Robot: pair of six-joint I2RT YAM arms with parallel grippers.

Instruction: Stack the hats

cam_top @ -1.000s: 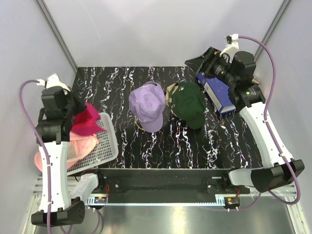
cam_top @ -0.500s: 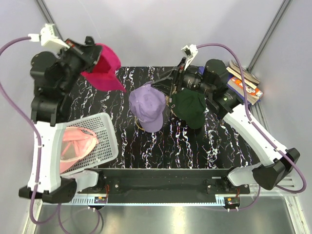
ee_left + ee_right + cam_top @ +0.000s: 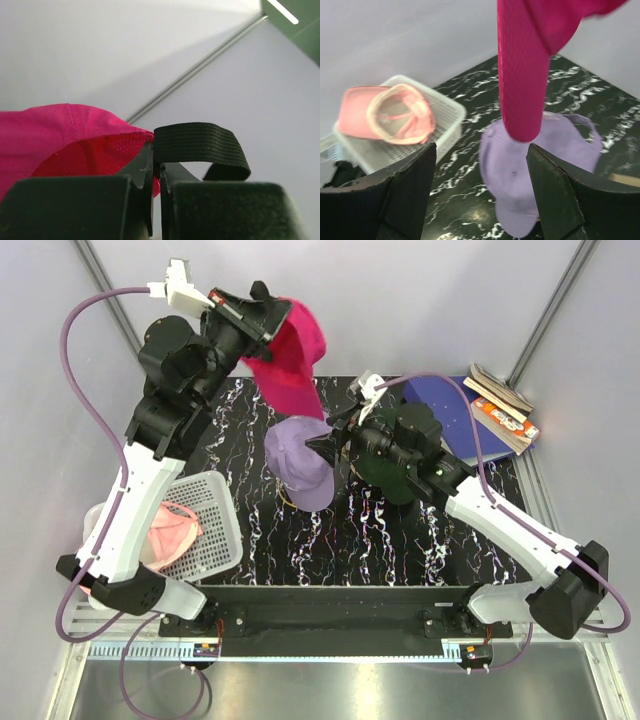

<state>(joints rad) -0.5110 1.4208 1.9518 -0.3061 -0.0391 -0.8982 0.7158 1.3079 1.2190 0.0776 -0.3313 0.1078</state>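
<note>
My left gripper is shut on the back edge of the magenta cap and holds it high above the table, brim hanging down. In the left wrist view the jaws pinch the magenta fabric beside its black strap. The lavender cap lies on the table below it. My right gripper is open and empty, hovering at the lavender cap's right side. The dark green cap lies partly under my right arm. The light pink cap lies in the basket. The tan cap is hidden.
The white mesh basket stands at the front left and also shows in the right wrist view. A blue binder and stacked books lie at the back right. Grey walls enclose the black marbled table.
My left arm has carried the magenta cap up and to the right, over the lavender cap. My right arm has swung left and lower toward the lavender cap, uncovering the binder.
</note>
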